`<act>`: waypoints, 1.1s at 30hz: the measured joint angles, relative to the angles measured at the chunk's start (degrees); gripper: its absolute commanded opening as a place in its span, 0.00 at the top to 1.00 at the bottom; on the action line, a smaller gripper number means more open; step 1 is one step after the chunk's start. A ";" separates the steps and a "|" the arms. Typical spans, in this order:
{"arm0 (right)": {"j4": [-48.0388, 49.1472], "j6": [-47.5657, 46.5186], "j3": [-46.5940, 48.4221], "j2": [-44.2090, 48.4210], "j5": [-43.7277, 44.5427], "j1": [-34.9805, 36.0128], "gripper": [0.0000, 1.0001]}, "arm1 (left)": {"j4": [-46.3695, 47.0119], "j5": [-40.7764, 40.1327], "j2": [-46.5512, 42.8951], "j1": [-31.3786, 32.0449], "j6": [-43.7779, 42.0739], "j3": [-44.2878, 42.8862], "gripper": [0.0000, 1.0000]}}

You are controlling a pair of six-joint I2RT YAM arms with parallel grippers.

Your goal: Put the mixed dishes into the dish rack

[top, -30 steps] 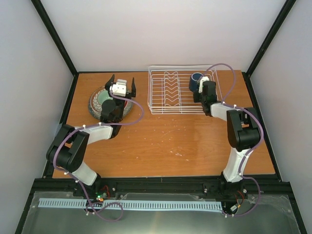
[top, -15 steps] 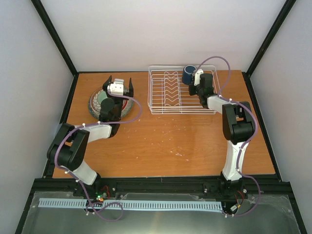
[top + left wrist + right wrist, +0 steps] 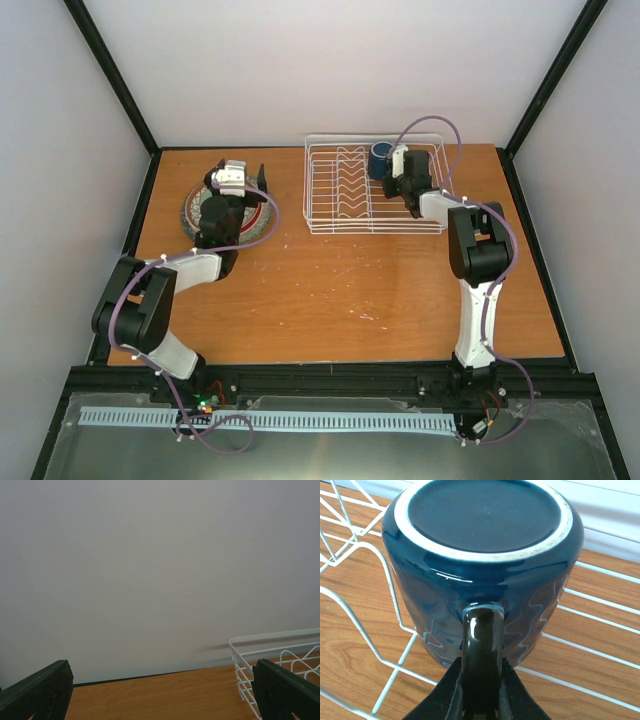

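Note:
My right gripper [image 3: 398,170] is shut on the handle of the dark blue mug [image 3: 380,160], which is over the back right part of the white wire dish rack [image 3: 340,225]. In the right wrist view the mug [image 3: 485,555] shows its base, and the handle is pinched in that gripper [image 3: 481,682]. I cannot tell whether the mug touches the wires. My left gripper [image 3: 238,174] is open and empty above a stack of plates [image 3: 263,222], whose speckled grey rim shows around my arm. In the left wrist view this gripper [image 3: 160,700] faces the back wall.
The rack's upright prongs [image 3: 350,190] stand left of the mug; its wires [image 3: 350,615] lie under and beside the mug. The rack's back-left corner [image 3: 250,647] shows in the left wrist view. White walls and black frame posts enclose the wooden table [image 3: 350,290].
The right gripper has carried the mug leftward and toward the back of the rack. The left gripper has shifted left over the plates and tilted up toward the wall.

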State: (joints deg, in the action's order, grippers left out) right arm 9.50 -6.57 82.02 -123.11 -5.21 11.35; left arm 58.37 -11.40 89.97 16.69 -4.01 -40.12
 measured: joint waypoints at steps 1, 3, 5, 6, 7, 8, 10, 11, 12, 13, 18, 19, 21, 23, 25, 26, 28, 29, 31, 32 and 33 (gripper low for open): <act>-0.72 -0.11 0.63 -0.39 -0.04 0.00 0.97 | -0.33 0.09 -0.04 -0.04 0.11 0.00 0.01; -1.73 -0.37 2.05 -1.05 -0.09 0.00 0.97 | -1.46 0.31 -0.17 -0.31 0.52 -0.04 0.01; -2.97 -0.74 3.54 -1.62 -0.17 0.00 0.97 | -2.84 0.79 -0.26 -0.85 1.07 -0.28 0.00; -3.87 -0.98 4.52 -1.92 -0.17 0.02 0.97 | -3.69 1.20 -0.26 -1.27 1.49 -0.61 0.00; -4.72 -1.16 5.38 -2.27 -0.22 0.04 0.97 | -5.11 1.97 -0.26 -1.84 2.01 -1.16 0.00; -5.53 -1.25 6.29 -2.62 -0.22 0.04 0.97 | -6.27 2.58 -0.28 -2.29 2.38 -1.68 0.00; -7.78 -1.57 8.57 -3.50 -0.26 0.04 0.96 | -9.94 3.74 -0.28 -3.39 3.19 -3.52 0.00; -8.59 -1.64 9.16 -3.72 -0.42 0.07 0.96 | -12.22 4.33 -0.28 -3.93 3.50 -4.72 0.00; -10.03 -1.68 10.27 -4.15 -0.46 0.11 0.96 | -14.32 4.90 -0.31 -4.48 3.74 -6.12 0.00; -10.36 -1.73 10.60 -4.22 -0.48 0.11 0.97 | -16.22 5.44 -0.37 -4.94 3.96 -7.30 0.00; -14.75 -2.08 13.77 -4.87 -0.20 0.31 0.93 | -25.59 7.67 -1.92 -7.21 4.98 -12.17 0.00; -15.26 -2.10 14.05 -4.92 -0.15 0.33 0.91 | -26.88 8.04 -2.16 -7.37 5.03 -12.81 0.00; -16.17 -2.14 14.47 -4.96 -0.15 0.33 0.87 | -29.62 8.31 -2.67 -8.20 5.05 -13.94 0.00; -17.27 -2.19 15.30 -5.18 -0.04 0.33 0.84 | -31.87 8.33 -3.15 -8.57 5.03 -14.49 0.00; -18.45 -2.27 16.22 -5.44 0.09 0.35 0.82 | -33.97 8.33 -3.50 -8.72 5.01 -14.82 0.00; -18.84 -2.34 16.37 -5.49 0.24 0.37 0.80 | -34.84 8.37 -3.65 -8.81 5.01 -14.93 0.00; -20.20 -2.45 16.59 -5.51 0.50 0.48 0.78 | -37.18 8.72 -3.91 -9.25 5.01 -15.34 0.00; -20.74 -2.43 16.61 -5.51 0.70 0.52 0.78 | -38.62 9.05 -3.96 -9.57 5.01 -15.82 0.00; -21.79 -2.47 16.63 -5.51 0.90 0.59 0.77 | -41.48 10.25 -3.96 -10.82 4.96 -16.98 0.00; -22.25 -2.47 16.68 -5.51 1.14 0.63 0.76 | -43.10 11.08 -3.96 -11.76 4.96 -17.75 0.00; -22.73 -2.47 16.76 -5.51 1.44 0.68 0.76 | -44.63 11.91 -3.96 -12.81 4.96 -18.60 0.00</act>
State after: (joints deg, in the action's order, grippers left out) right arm -13.23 -9.04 98.78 -128.62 -3.77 12.03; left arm 13.74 0.51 86.02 3.88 0.95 -58.72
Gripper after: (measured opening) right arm 0.227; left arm 0.997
